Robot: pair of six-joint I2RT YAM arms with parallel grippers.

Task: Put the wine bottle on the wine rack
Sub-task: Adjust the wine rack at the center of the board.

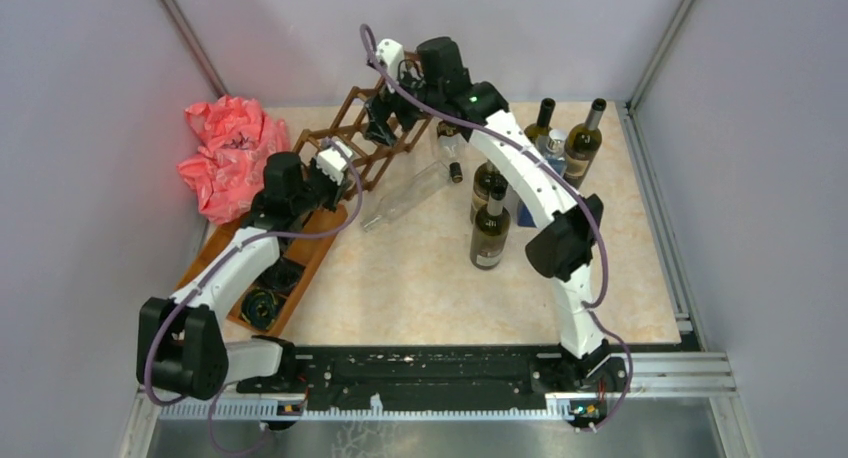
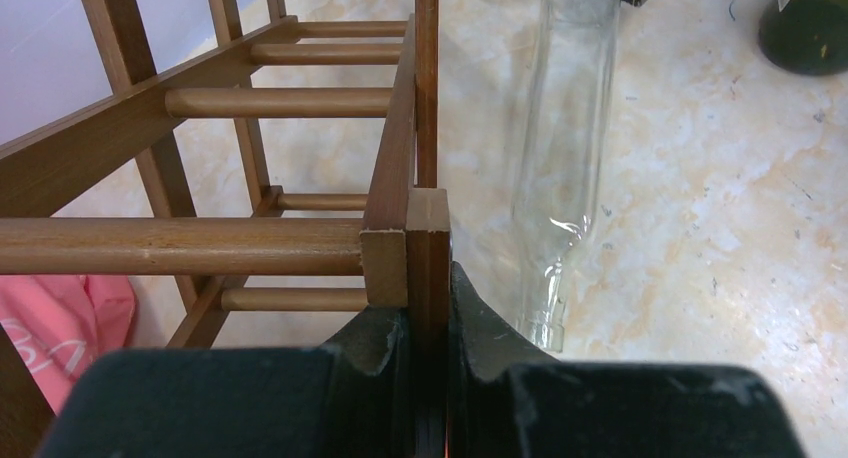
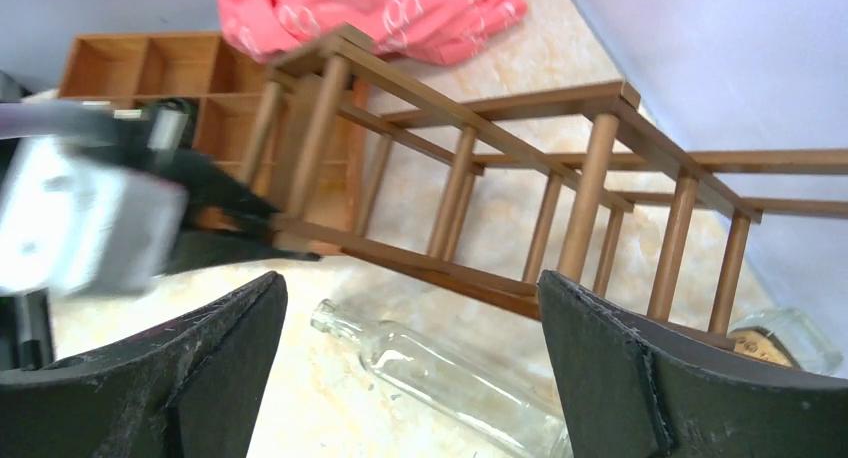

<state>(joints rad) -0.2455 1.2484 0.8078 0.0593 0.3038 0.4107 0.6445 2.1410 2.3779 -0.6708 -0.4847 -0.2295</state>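
Note:
The wine rack (image 1: pixel 355 143), a dark brown lattice of slats and dowels, stands tilted at the back left of the table. My left gripper (image 2: pixel 428 283) is shut on the end slat of the wine rack (image 2: pixel 428 233) at its near corner. My right gripper (image 3: pixel 410 288) hangs open just above the rack's far end (image 3: pixel 480 168), with nothing between its fingers. A clear glass wine bottle (image 1: pixel 405 196) lies on its side on the table beside the rack, neck toward the left arm; it also shows below the right gripper's fingers as the clear bottle (image 3: pixel 450 373).
Several dark wine bottles (image 1: pixel 490 233) stand right of centre and at the back right (image 1: pixel 583 138). A flat brown compartment tray (image 1: pixel 300 263) lies at the left under the left arm. A pink plastic bag (image 1: pixel 230 153) sits at the back left. Grey walls enclose the table.

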